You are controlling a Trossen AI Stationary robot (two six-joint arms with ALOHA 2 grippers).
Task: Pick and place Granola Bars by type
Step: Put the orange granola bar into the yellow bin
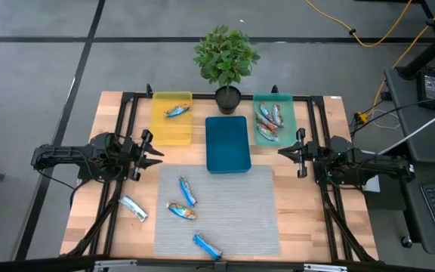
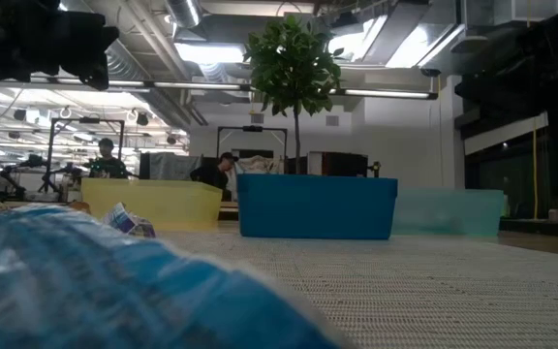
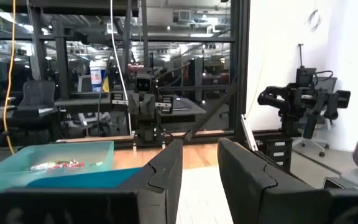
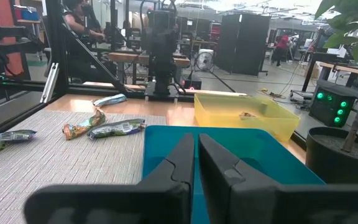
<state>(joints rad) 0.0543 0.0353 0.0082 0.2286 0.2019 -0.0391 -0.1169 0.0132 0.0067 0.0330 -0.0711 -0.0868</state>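
Note:
Three granola bars lie on the grey mat [image 1: 240, 219]: a blue one [image 1: 187, 190], a multicoloured one [image 1: 181, 211] and a blue one [image 1: 208, 245] at the near edge. A silvery one [image 1: 134, 208] lies on the bare wood to the mat's left. One bar [image 1: 176, 111] lies in the yellow tray [image 1: 171, 130], and several [image 1: 269, 121] lie in the teal tray [image 1: 285, 106]. The blue tray [image 1: 226, 143] holds nothing. My left gripper [image 1: 159, 151] [image 3: 199, 146] hovers open at the table's left. My right gripper [image 1: 282, 151] [image 4: 196, 138] hovers shut at the table's right.
A potted plant [image 1: 227, 64] stands at the far edge behind the blue tray. A black frame [image 1: 127, 106] runs along the table's sides. The right half of the mat is bare. People show in the room beyond the table [image 2: 105, 160].

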